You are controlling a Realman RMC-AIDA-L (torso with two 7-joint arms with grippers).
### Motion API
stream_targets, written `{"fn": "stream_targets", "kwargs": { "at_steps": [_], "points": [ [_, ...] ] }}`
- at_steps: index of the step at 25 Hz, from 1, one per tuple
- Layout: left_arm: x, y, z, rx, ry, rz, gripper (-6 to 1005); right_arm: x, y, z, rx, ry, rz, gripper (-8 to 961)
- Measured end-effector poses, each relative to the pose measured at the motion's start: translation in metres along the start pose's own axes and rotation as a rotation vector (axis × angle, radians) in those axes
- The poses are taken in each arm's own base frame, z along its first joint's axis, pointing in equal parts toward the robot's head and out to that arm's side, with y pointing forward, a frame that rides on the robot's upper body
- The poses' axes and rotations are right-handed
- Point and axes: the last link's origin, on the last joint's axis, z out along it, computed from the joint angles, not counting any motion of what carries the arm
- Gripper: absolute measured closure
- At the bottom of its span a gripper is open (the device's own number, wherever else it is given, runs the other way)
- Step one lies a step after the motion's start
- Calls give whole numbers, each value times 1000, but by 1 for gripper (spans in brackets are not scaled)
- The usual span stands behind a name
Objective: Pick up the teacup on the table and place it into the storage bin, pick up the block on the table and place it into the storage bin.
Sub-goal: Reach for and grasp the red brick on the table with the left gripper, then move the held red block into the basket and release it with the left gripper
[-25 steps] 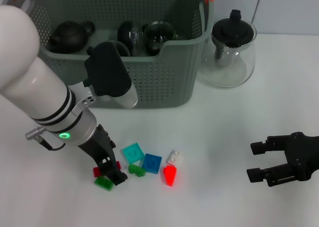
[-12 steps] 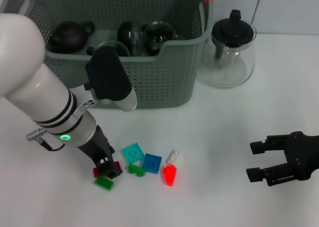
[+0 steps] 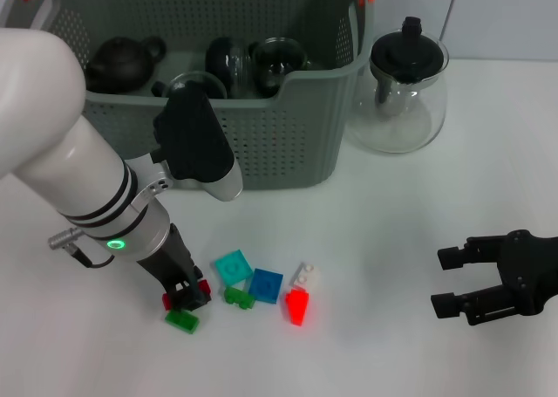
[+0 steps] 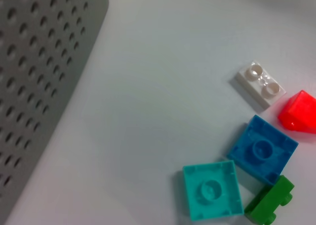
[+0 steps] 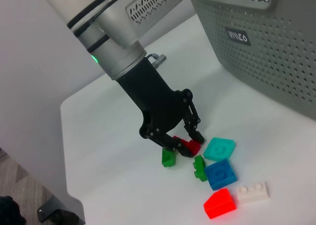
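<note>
My left gripper (image 3: 185, 294) is down on the table in front of the storage bin (image 3: 288, 144), closing on a dark red block (image 5: 190, 147) that rests on the surface. A green block (image 3: 181, 320) lies just beside it. The right wrist view shows one finger on each side of the red block. A teal block (image 3: 234, 266), a blue block (image 3: 266, 285), a small green block (image 3: 238, 297), a white block (image 3: 305, 275) and a red wedge (image 3: 297, 306) lie to its right. A glass teacup (image 3: 277, 58) sits inside the bin. My right gripper (image 3: 462, 284) hovers open at the right.
A glass teapot (image 3: 408, 87) with a black lid stands right of the bin. A dark teapot (image 3: 122, 58) and more cups lie in the bin. The left wrist view shows the bin wall (image 4: 39, 76) and the loose blocks.
My left gripper's fingers have drawn in and shifted slightly left over the dark red block. The right arm has not moved.
</note>
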Motion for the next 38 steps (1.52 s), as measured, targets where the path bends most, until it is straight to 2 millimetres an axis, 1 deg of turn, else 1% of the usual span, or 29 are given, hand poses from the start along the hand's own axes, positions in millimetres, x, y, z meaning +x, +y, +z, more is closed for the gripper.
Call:
{"fn": "stream_targets", "kwargs": {
  "at_steps": [2,5,8,9,11,15,18,21,22,23,25,28,30,34,38],
  "points": [
    [1,0,-1,-1,3,0,660,0,0,0,0,0,1,12],
    [3,-1,-6,9,24,-1,739,1,0,0,0,0,2,13],
    [6,-4,-19,26,61,-20,818,1,0,-1,2,0,2,13],
    [7,-4,-26,24,78,-34,818,1,0,-1,2,0,2,13],
    [9,-8,-46,25,144,-73,818,1,0,-1,2,0,2,13],
    [12,-17,-101,-16,353,-165,817,1,0,-1,3,1,2,13],
    [19,-27,-155,-59,616,-180,817,0,-1,-1,4,0,0,13],
    [31,-44,-187,-55,796,-171,816,-2,-1,-1,3,0,-9,13],
    [39,-52,-191,-41,822,-173,816,-2,-1,-1,3,0,-12,13],
    [46,-60,-192,-22,837,-179,816,-2,-1,0,3,0,-15,13],
    [60,-78,-187,20,833,-204,816,-3,-1,1,5,1,-17,13],
    [81,-101,-169,52,797,-247,818,-3,-1,1,5,2,-18,13],
    [92,-110,-158,68,785,-262,818,-3,-1,1,5,2,-18,13],
    [104,-121,-135,136,742,-284,817,-3,-1,2,4,3,-20,13],
    [108,-122,-110,203,660,-278,807,-4,-1,2,3,4,-23,13]
  ]
}}
